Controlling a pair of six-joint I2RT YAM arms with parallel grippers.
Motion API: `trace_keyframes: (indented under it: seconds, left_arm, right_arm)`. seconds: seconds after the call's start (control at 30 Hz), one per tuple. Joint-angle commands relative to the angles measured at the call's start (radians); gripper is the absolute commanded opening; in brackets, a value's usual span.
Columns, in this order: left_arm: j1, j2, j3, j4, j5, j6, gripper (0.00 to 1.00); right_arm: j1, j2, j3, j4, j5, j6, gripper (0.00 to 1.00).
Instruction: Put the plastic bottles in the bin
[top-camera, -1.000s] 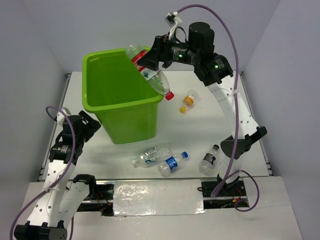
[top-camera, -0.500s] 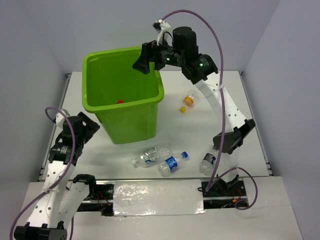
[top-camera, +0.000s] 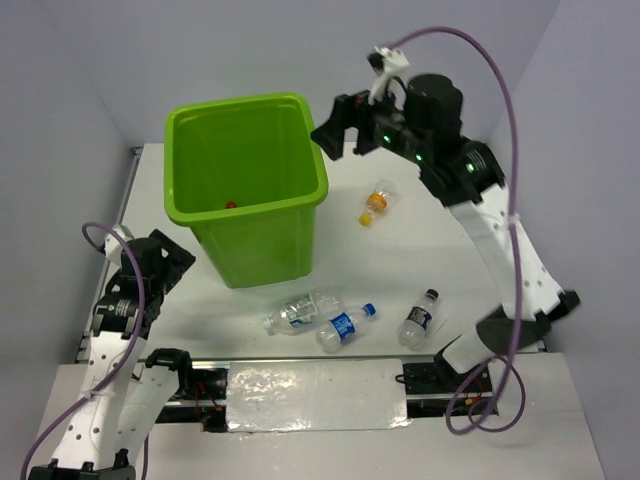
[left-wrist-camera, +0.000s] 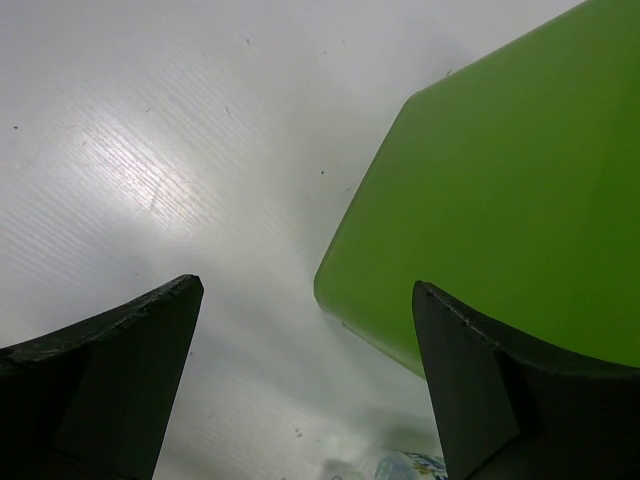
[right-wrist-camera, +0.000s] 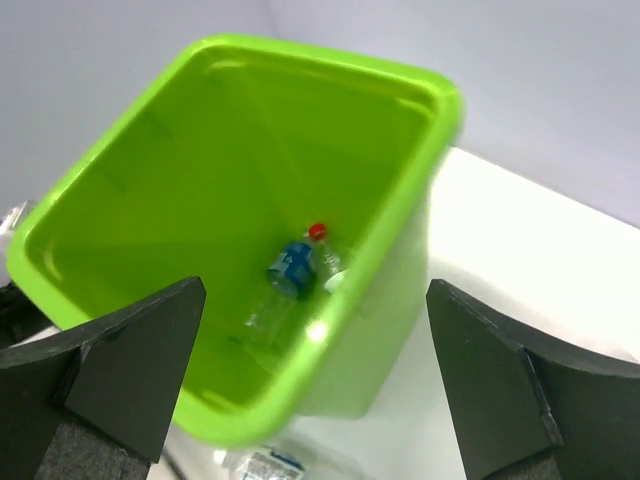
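My right pincer (top-camera: 336, 132) hangs just beside the bin's (top-camera: 247, 207) far right corner, jaws wide apart, empty; my left pincer (left-wrist-camera: 305, 380), jaws likewise apart, sits by the bin's near left side; at least two bottles lie on the bin's floor. Step in hand, I judge: fetching another; three bottles (top-camera: 300, 310) lie before the bin; the orange-capped bottle (top-camera: 378, 197), right of the bin, calls for a descent and a crosswise grip.
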Motion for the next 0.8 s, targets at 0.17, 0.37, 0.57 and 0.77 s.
trace_keyframes:
  seconds: [0.17,0.37,0.57,0.77]
  left_arm:
    - [0.005,0.018,0.069,-0.074,-0.046,-0.002,0.99]
    - [0.005,0.026,0.05,-0.055,-0.051,-0.017,0.99]
    - [0.005,0.043,0.027,-0.006,-0.037,-0.019,0.99]
    - [0.005,0.073,0.009,0.034,-0.009,-0.022,0.99]
  right_arm:
    - [-0.122,-0.374,-0.594,0.169,0.226,0.08,1.0]
    - [-0.231,-0.313,-0.701,0.062,0.503,0.267,1.0]
    - [-0.27,-0.08,-0.672,0.057,0.582,0.398,1.0]
    - [-0.284,0.246,-0.506,0.043,0.592,0.472,1.0]
